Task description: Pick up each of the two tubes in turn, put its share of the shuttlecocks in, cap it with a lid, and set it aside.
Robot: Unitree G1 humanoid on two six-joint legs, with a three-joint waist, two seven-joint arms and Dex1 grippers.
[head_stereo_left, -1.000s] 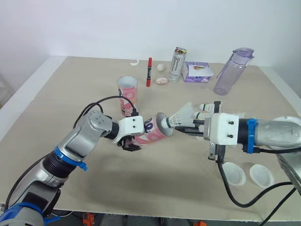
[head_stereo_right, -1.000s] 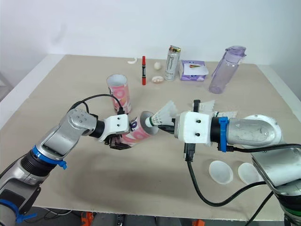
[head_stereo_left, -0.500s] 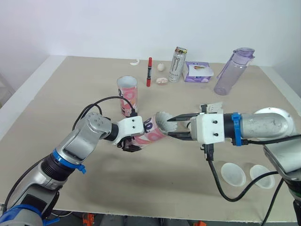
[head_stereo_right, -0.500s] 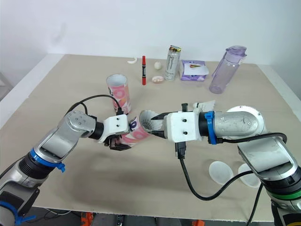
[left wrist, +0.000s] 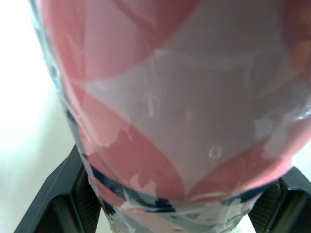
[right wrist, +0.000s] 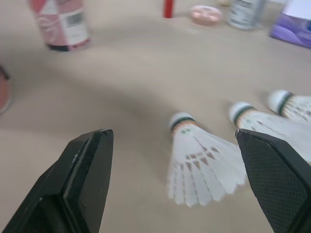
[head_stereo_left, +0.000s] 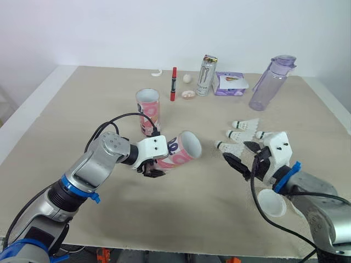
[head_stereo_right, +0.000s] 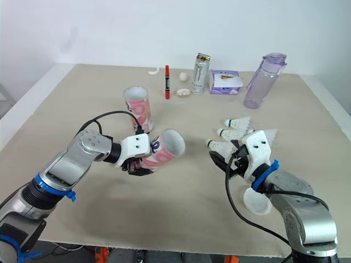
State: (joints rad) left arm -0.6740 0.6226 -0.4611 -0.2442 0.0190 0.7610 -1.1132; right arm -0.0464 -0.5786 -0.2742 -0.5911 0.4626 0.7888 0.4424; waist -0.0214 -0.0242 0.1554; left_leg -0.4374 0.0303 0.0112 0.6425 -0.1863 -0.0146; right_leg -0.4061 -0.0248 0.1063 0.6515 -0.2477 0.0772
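Note:
My left gripper (head_stereo_left: 152, 163) is shut on a pink and white tube (head_stereo_left: 176, 154), holding it tilted above the table with its open mouth (head_stereo_left: 190, 145) facing right. The left wrist view shows the tube (left wrist: 184, 97) pressed between both fingers. A second pink tube (head_stereo_left: 148, 111) stands upright behind it. My right gripper (head_stereo_left: 245, 155) hangs open and empty just over the table, right of the held tube. Several loose shuttlecocks lie beside it, the nearest (right wrist: 201, 160) between its fingers, others (head_stereo_left: 247, 124) further back. A white lid (head_stereo_left: 272, 203) lies under my right forearm.
At the back of the table stand an energy drink can (head_stereo_left: 207, 75), a purple tissue box (head_stereo_left: 229, 84) and a clear purple bottle (head_stereo_left: 270, 83). A red marker (head_stereo_left: 174, 83) and small white bits lie near the can. The table's front edge is close.
My right gripper pushed its shuttlecock into the held tube's mouth, opened, then drew back right and down to the loose shuttlecocks. The left arm kept still.

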